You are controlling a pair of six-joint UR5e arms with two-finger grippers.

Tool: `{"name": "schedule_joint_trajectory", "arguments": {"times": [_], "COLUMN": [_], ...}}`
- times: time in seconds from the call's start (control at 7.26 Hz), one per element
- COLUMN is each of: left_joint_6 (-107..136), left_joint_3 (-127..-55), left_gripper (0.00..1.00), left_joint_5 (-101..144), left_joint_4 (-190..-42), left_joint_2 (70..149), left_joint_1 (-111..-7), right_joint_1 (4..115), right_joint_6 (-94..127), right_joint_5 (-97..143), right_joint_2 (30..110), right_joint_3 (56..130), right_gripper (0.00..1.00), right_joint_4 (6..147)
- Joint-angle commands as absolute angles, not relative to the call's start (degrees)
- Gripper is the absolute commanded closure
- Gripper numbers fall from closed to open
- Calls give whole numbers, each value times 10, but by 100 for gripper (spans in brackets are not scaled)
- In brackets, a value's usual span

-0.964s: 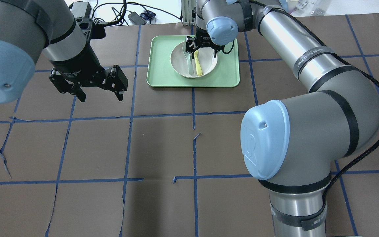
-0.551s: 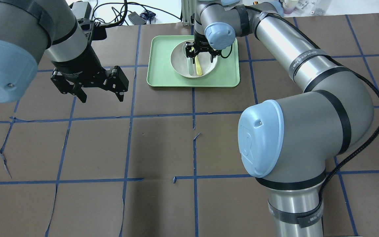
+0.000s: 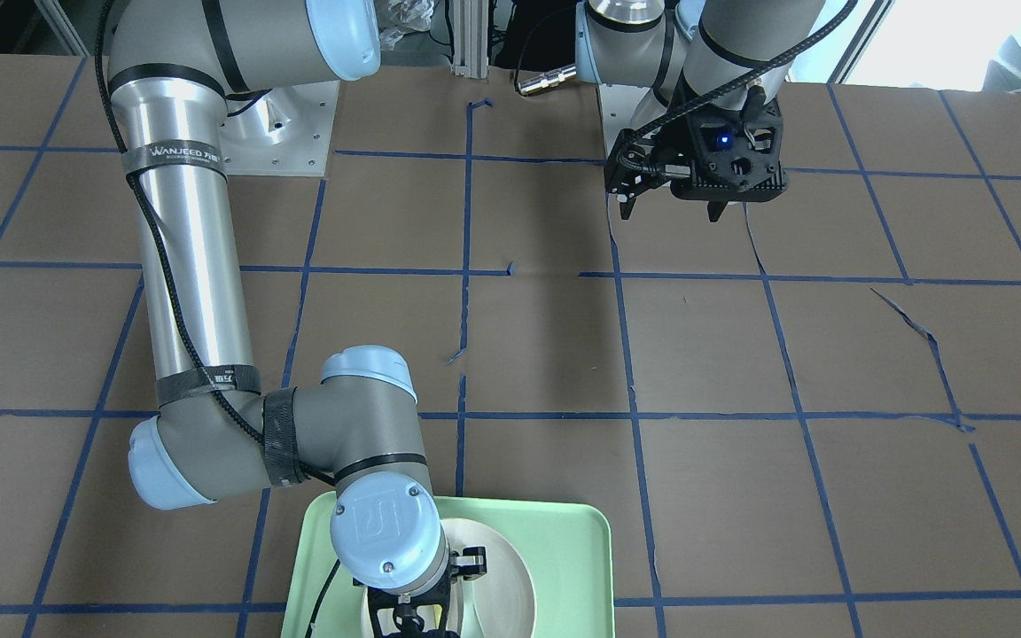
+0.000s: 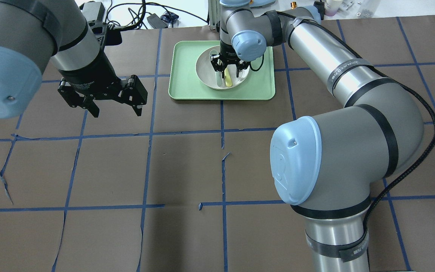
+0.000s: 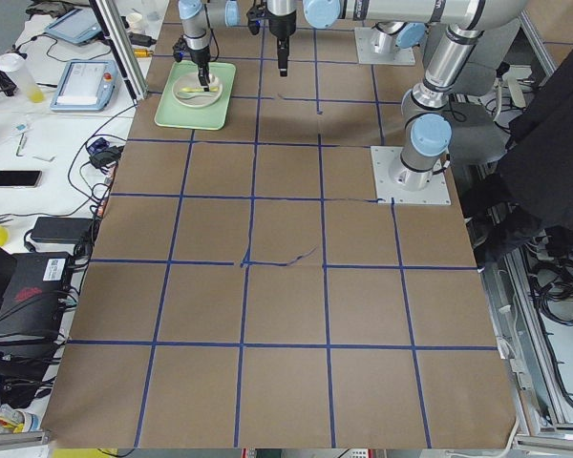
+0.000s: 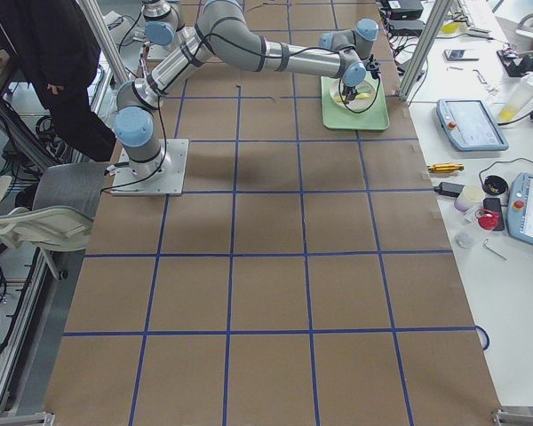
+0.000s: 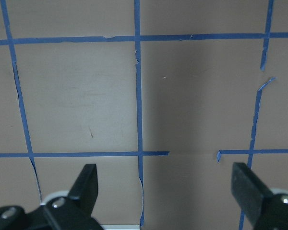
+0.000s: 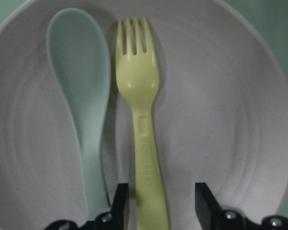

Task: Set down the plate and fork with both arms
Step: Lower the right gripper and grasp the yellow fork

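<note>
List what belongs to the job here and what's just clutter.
Job:
plate
fork, lying in the plate
right hand, open, straddling the fork handle
left hand, open, away from the tray

Lying about:
spoon, beside the fork
green tray, under the plate
</note>
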State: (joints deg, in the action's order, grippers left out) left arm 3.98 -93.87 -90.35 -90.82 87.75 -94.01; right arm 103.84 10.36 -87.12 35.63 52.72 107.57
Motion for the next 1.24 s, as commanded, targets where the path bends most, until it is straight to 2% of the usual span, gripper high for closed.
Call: {"name": "schedule_joint_trajectory", "arguments": {"times": [0.0, 0.14, 0.41, 0.69, 1.1], "left_joint_6": [39, 39, 39, 40, 39], "left_joint_3": [-939, -939, -940, -940, -939], "left_gripper": [0, 0, 0, 0, 0], "left_joint_5": [-904, -904, -904, -904, -904], "left_joint_4": [-908, -908, -908, -908, -907], "left_joint_2": [877, 877, 878, 877, 878], "left_joint_1": [-940, -940, -940, -940, -940], "right_joint_1": [1042, 1042, 1042, 1042, 1040], "right_joint_6": [105, 106, 106, 105, 97], "right_joint_5": [-871, -870, -870, -873, -878], "right_joint_2": [355, 353, 349, 351, 393], "right_joint_3": [528, 528, 528, 528, 537], "right_gripper": [48, 64, 69, 84, 84], "right_joint_4": [1078, 1078, 1078, 1078, 1078]}}
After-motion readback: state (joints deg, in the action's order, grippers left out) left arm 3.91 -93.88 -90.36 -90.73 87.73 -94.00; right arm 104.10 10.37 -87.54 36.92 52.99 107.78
